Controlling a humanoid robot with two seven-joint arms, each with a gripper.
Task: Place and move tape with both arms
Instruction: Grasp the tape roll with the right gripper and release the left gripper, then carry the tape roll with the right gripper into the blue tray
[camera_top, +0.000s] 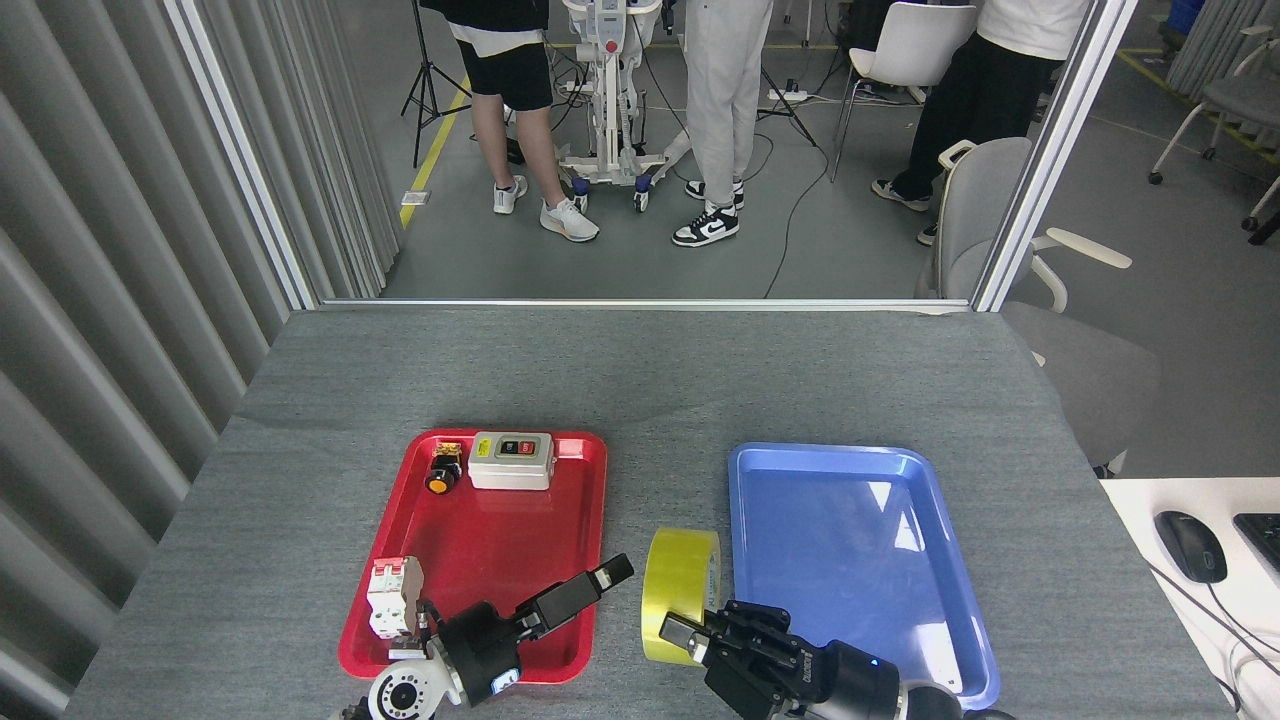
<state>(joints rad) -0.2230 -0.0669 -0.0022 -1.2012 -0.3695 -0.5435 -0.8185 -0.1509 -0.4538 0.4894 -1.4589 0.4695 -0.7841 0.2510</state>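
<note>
- Tape (680, 592) stands on edge in the gap between red tray (470, 610) and blue tray (940, 590), its hole facing sideways toward the trays.
- My right gripper (690, 640) is clamped on the roll's near lower rim.
- My left gripper (600, 578) is just left of the roll, over the red tray's right edge, clear of it. Can't tell whether its jaws are apart or together.
- Blue tray lies right of the tape, so I'd judge the right arm carries it there; red tray's switch parts are on the other side.

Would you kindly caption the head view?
Right gripper holds yellow tape between trays; left gripper clear.
</note>
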